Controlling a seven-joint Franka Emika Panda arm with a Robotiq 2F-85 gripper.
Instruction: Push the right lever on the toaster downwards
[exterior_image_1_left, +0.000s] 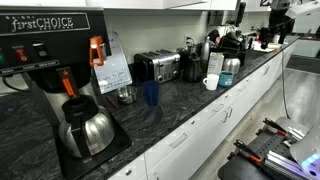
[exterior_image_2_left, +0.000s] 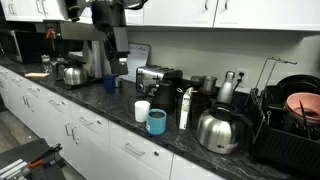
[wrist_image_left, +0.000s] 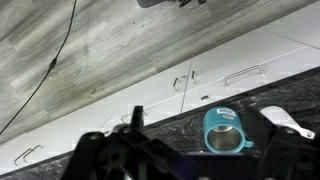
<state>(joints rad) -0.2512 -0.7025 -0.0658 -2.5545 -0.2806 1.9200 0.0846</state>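
The toaster (exterior_image_2_left: 155, 78) sits behind the teal mug (wrist_image_left: 225, 132), toward the wall, with my wide-open gripper (wrist_image_left: 190, 158) above that mug.

My dark marbled desk (exterior_image_1_left: 175, 105) carries the black coffee brewer (exterior_image_1_left: 45, 60), the toaster (exterior_image_1_left: 157, 67) by the wall and a blue cup (exterior_image_1_left: 150, 93) before it. Further along stand a white cup (exterior_image_2_left: 142, 110), a teal mug (exterior_image_2_left: 157, 122) just beside it, and a steel carafe (exterior_image_2_left: 218, 130).

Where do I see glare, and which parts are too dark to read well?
In an exterior view, reflections on the steel toaster; in an exterior view, bright highlights on the carafe; in the wrist view, the fingers are a dark silhouette.
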